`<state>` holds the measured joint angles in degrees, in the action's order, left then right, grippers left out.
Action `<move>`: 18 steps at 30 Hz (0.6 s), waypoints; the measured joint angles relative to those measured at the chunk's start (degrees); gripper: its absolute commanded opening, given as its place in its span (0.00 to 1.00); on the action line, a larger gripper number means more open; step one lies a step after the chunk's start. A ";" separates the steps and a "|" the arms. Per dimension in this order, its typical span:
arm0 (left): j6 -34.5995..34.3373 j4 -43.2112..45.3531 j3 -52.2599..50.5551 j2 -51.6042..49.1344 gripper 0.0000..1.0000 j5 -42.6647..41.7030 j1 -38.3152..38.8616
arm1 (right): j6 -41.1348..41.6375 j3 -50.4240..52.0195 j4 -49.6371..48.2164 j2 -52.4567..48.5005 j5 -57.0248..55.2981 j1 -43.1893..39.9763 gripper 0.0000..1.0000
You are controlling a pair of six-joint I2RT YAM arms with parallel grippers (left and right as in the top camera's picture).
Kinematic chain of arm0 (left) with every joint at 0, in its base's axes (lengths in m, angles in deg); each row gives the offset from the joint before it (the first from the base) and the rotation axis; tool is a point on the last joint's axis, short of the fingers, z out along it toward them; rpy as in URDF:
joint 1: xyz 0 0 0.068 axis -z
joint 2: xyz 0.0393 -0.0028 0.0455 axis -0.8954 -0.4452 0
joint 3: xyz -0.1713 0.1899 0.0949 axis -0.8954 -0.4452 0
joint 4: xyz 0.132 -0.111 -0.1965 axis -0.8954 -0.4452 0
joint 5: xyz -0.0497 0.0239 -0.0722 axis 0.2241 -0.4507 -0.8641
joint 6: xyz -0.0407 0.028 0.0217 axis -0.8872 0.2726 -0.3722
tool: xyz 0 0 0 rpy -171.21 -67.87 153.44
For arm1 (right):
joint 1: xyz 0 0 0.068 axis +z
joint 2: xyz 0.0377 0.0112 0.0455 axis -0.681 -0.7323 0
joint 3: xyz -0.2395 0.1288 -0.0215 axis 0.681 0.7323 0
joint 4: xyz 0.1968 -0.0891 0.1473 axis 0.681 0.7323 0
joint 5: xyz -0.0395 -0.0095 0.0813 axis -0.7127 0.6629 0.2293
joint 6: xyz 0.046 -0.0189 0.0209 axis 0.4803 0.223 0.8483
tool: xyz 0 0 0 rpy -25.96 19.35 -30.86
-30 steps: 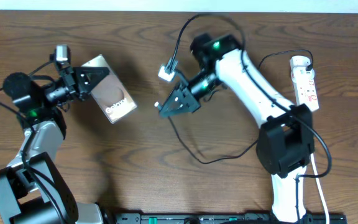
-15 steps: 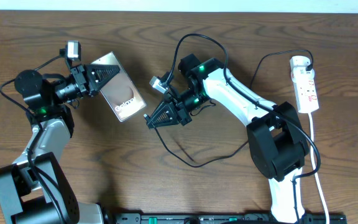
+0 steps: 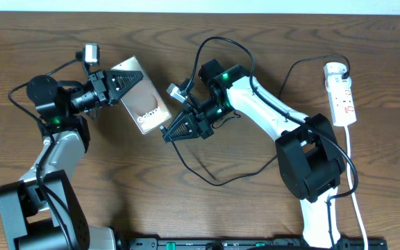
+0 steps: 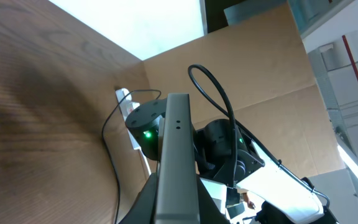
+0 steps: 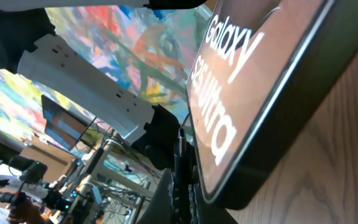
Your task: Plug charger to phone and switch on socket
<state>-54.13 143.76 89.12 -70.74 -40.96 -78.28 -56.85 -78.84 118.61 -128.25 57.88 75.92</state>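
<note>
Two arms work above the wooden table (image 3: pixel 269 28), with the socket (image 3: pixel 341 94) lying well apart at far right. The left gripper (image 3: pixel 125 78) is clamped on the phone (image 3: pixel 148 107), held tilted aloft. The right gripper (image 3: pixel 167 135), pinched tight on the charger (image 3: pixel 221 182) tip, sits just beside the phone's lower edge. Line the tip up squarely with the port before pushing.

The brown wooden table (image 3: pixel 151 201) carries the white socket (image 3: pixel 341 94) and a slack loop of charger cable (image 3: pixel 219 182).

Ahead of the right gripper (image 3: pixel 166 135) stands the phone (image 3: pixel 144 104); the charger (image 3: pixel 214 178) loops below.
</note>
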 measured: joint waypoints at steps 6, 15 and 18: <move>-2.10 0.00 0.00 0.00 0.07 0.72 0.00 | 0.22 0.00 -0.33 0.00 -0.04 0.00 0.01; -3.61 0.00 0.00 0.00 0.07 1.11 0.00 | 2.78 0.00 -2.45 0.02 -0.46 0.00 0.01; -2.93 0.00 0.00 0.00 0.07 1.03 0.00 | 3.23 0.00 -2.62 0.02 -0.57 0.00 0.01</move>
<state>-57.06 143.76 89.12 -70.74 -39.93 -78.28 -53.62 -78.84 115.99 -128.23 57.31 75.92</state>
